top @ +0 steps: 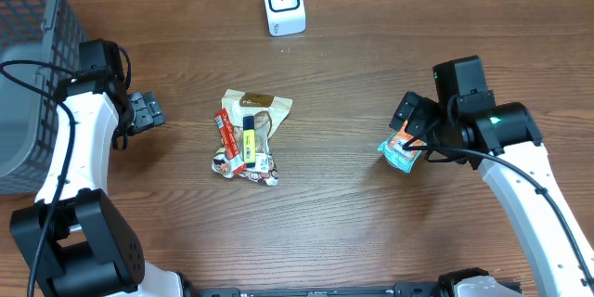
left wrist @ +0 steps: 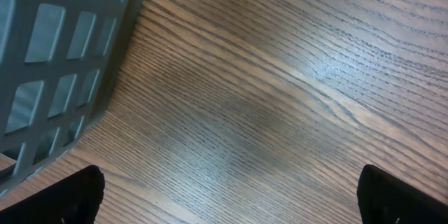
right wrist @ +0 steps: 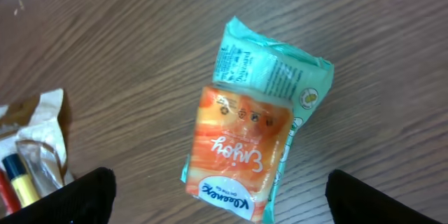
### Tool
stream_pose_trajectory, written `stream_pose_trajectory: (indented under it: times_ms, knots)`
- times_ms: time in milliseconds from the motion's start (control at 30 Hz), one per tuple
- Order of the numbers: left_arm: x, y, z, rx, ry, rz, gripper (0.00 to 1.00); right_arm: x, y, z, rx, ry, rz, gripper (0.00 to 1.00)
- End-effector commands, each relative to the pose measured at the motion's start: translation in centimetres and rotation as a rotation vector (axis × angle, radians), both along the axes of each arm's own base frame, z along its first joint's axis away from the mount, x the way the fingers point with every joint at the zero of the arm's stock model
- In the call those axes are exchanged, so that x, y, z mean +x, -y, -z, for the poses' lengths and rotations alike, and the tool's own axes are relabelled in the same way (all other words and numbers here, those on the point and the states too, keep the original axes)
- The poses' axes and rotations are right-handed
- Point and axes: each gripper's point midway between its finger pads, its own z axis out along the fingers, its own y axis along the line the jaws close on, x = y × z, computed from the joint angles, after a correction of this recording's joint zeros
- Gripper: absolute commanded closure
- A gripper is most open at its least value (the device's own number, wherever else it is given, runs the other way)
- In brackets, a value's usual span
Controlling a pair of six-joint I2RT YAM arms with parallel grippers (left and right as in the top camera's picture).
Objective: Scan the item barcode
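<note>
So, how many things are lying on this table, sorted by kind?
Basket: 1
Scanner: 1
Orange and teal packets: 2
Heap of small packets: 1, its pieces too jumbled to count singly
Total: 5

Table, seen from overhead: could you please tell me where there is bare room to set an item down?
Bare wood lies between the snack pile and the orange packet, and between the pile and the scanner. It is crowded by the basket at the left.
</note>
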Motion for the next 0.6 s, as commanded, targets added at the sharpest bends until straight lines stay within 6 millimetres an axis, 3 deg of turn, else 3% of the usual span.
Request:
stream_pose_trajectory:
  times_ms: [0, 33, 567]
  knots:
    - [0.3, -0.5, -1.2, 0.023, 0.029, 0.004, 0.0, 0.1, 0.3, 0.2, -0.008, 0.004, 0.03, 0.23]
    - [0.3, -0.5, -1.2, 0.024, 0.029, 0.003, 0.0, 0.1, 0.3, 0.3, -0.003, 0.002, 0.04, 0.27]
    - [0.3, -0.5, -1.2, 0.023, 0.029, 0.003, 0.0, 0.2, -0.3, 5.6, -0.044, -0.138, 0.051, 0.28]
